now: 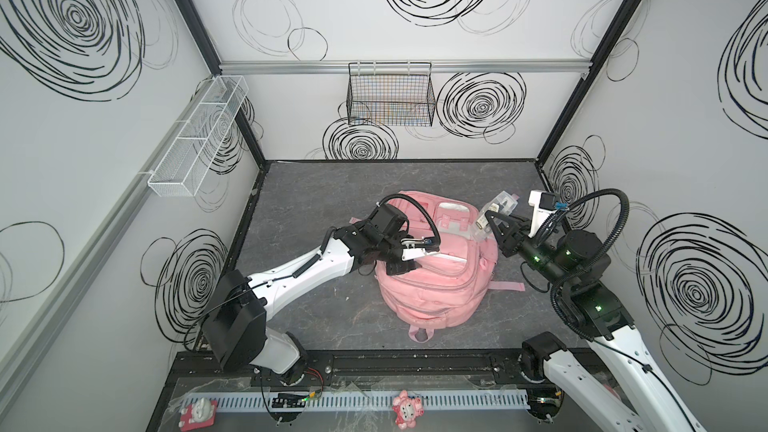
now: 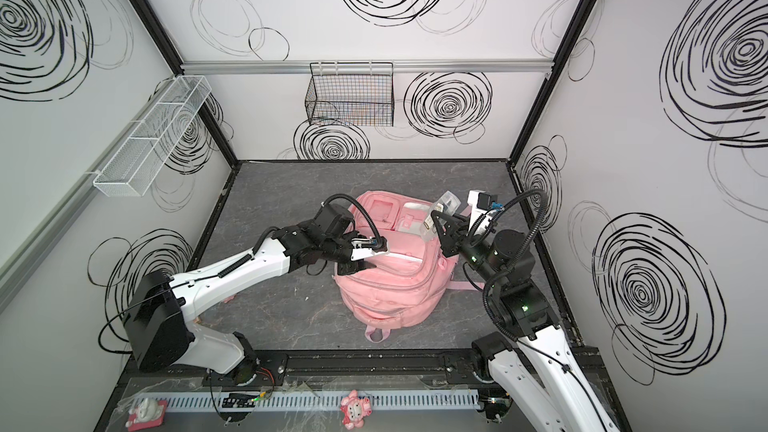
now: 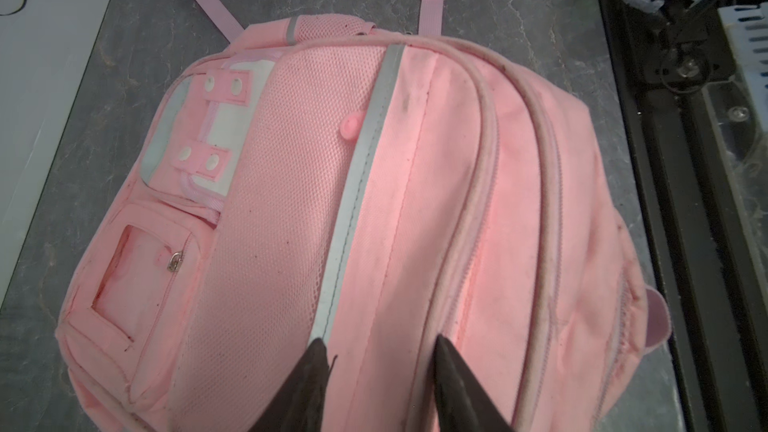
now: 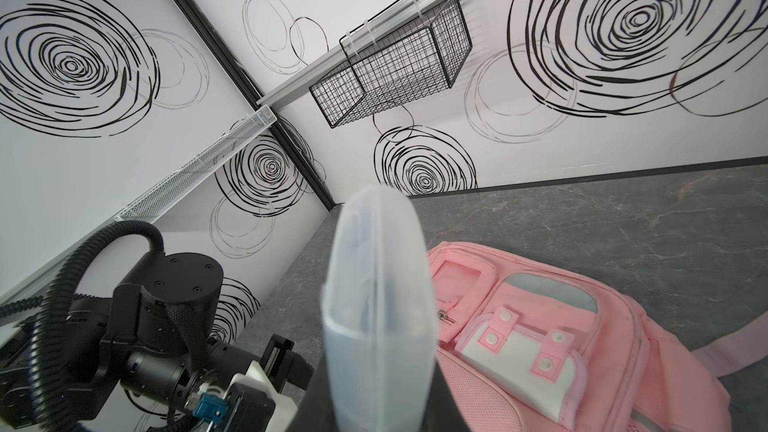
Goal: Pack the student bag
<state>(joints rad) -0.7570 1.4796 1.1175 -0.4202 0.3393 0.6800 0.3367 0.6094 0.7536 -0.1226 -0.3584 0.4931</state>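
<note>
The student bag [image 1: 436, 292] [image 2: 390, 292], a pink backpack, lies flat in the middle of the grey table in both top views. My left gripper [image 1: 405, 261] [image 3: 380, 344] is down on its left side. In the left wrist view the two fingertips [image 3: 320, 351] stand apart on the pink fabric, between a white reflective stripe and a zipper line, and the cloth between them looks flat. My right gripper [image 1: 496, 226] [image 4: 378, 405] is shut on a translucent plastic case [image 1: 498, 211] [image 4: 378, 305], held upright above the bag's far right corner [image 4: 540, 347].
A black wire basket [image 1: 390, 97] hangs on the back wall and a white mesh tray [image 1: 199, 139] on the left wall. Two small pink toys [image 1: 409, 409] [image 1: 197, 411] lie by the cable duct at the front. A bag strap [image 1: 505, 286] trails right.
</note>
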